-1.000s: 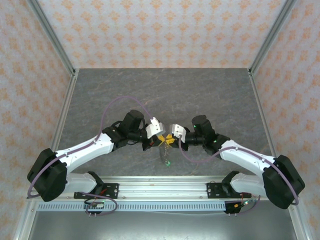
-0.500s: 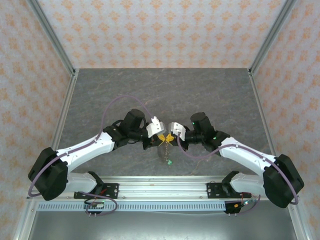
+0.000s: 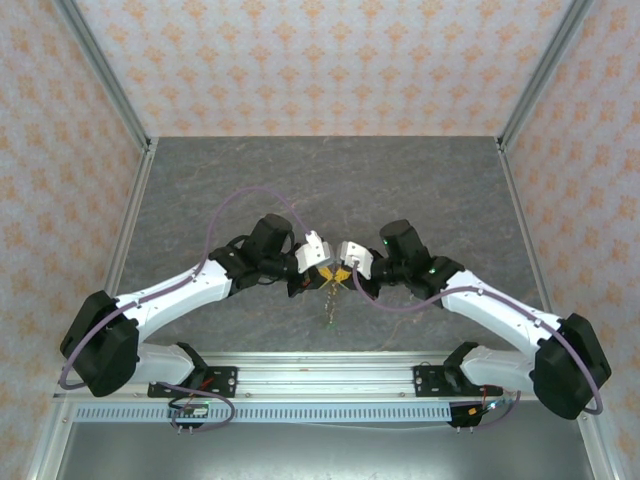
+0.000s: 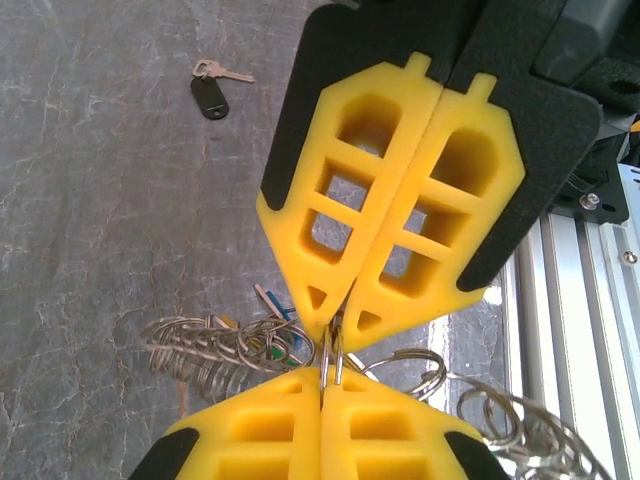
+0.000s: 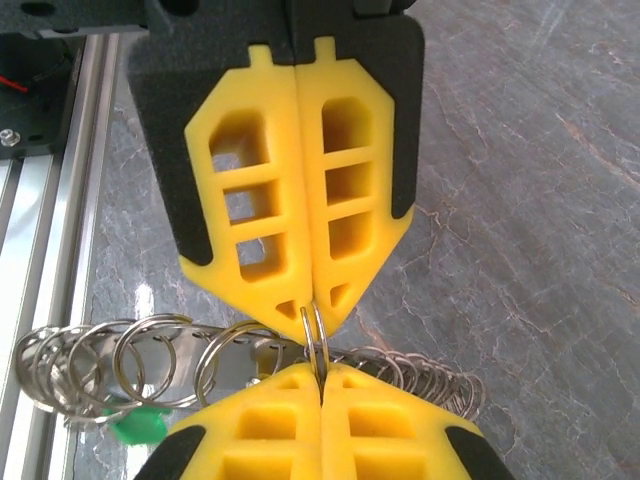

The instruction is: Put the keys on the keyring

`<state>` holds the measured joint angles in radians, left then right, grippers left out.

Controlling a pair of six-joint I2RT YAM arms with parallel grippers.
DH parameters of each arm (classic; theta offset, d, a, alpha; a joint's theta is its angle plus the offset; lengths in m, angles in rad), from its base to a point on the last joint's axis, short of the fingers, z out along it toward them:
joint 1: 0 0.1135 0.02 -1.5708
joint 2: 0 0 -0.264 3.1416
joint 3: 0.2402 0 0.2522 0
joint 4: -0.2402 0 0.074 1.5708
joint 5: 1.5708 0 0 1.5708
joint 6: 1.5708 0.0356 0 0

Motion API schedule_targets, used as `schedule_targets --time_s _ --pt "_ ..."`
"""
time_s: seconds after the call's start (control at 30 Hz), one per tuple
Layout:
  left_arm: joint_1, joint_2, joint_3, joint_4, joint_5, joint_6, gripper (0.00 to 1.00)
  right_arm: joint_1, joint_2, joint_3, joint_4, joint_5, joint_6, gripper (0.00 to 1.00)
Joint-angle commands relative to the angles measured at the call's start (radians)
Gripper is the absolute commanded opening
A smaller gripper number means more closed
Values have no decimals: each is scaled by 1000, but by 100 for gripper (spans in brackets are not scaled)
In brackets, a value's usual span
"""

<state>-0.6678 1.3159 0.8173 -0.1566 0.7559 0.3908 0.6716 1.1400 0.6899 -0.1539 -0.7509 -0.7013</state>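
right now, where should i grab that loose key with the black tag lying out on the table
Take the black tag, straight down from above, closing across its narrow width. It lies flat on the table and looks broader than the thin brass key beside it. The left claw and right claw are both shut on a ring, so one must release first.

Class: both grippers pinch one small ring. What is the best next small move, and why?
Probably ease the left gripper and right gripper slightly apart to spread the split ring: both clamp it tip to tip, and a dark-headed key lies loose.
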Motion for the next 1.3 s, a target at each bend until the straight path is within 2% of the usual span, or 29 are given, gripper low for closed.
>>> schedule_targets --time_s 0.0,0.07,0.23,0.6,0.8,0.83,0.9,0.97,1.03,1.27 --pt "-10 -17 -12 52 3 -22 0 1 -41 -44 199 -60 61 3" --pt "-10 -28 -28 101 12 -48 0 -23 -39 -102 304 -102 114 11" --pt "-9 -42 -43 154 33 -81 0 -44 -17 -152 365 -153 138 15" --pt "-8 -68 -64 195 39 -111 0 -59 -9 -204 427 -132 147 15" --pt "-9 -84 -90 257 15 -165 0 -61 -16 -200 440 -146 172 0" --pt "-9 -88 -98 277 1 -182 0 -61 -19 -191 433 -148 172 0" --pt "-9 -98 -118 316 -24 -207 9 -61 -28 -167 399 -148 153 0" --pt "-9 -107 -135 349 -62 -228 13 -61 -37 -141 346 -143 124 0" --pt "-10 -120 -154 374 -88 -234 23 -61 -44 -105 280 -149 87 0" --pt "-10 -133 -135 290 -84 -168 25 -50 -34 10 81 -156 -24 0"
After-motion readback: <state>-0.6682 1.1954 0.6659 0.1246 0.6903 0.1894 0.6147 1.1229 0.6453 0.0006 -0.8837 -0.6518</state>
